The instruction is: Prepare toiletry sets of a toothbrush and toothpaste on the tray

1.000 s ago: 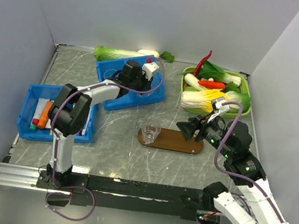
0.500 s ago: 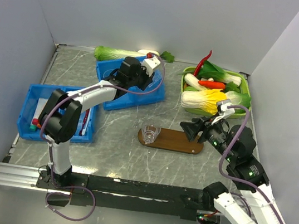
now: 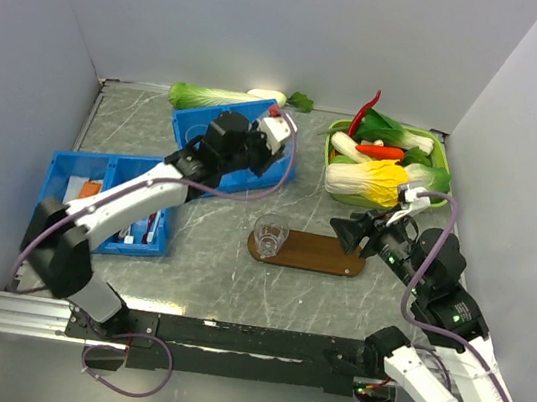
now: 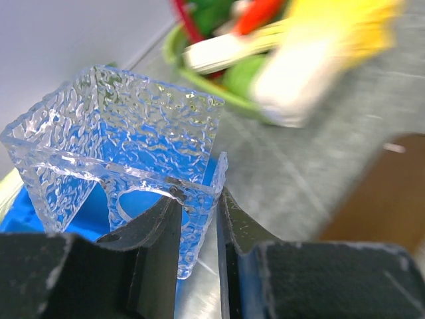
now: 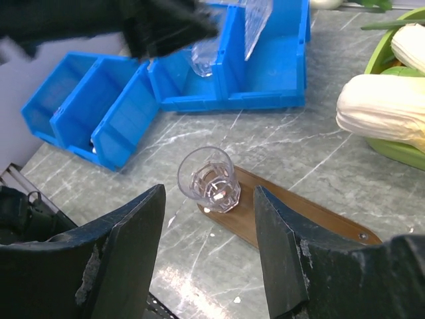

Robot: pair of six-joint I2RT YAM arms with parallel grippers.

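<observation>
**Left arm holds a clear square-sided holder in the air; one cup stands on the tray**

A grey marbled table [image 3: 197, 276] is closed in by pale walls on its left, far and right sides. Near the middle lies the dark wooden tray [image 3: 326, 257], its long side running left to right. A clear cup [image 3: 270, 234] stands upright on the tray's left end. At the near left is a divided blue bin [image 3: 53, 219] holding brushes and tubes, too small from above to sort out. A second blue bin [image 3: 278, 169] sits far of centre. A green tray [image 3: 338, 131] of vegetables is at the far right, and a leafy green [image 3: 208, 98] lies along the far wall.

Only the left wrist view shows the grip. The left gripper [image 4: 197, 216] has its jaws pinched on the wall of a textured clear holder with a round hole, which sits tilted. From above that holder is hard to make out. The right wrist view shows it raised above the far bin, with another cup [image 5: 202, 60] in the bin beneath it.

The left arm stretches diagonally from its near-left base to the far bin. The right arm is folded, its forearm reaching left. The right gripper [image 3: 341, 234] hangs over the tray's right end, jaws well apart with nothing between them, pointing toward the cup on the tray.
</observation>
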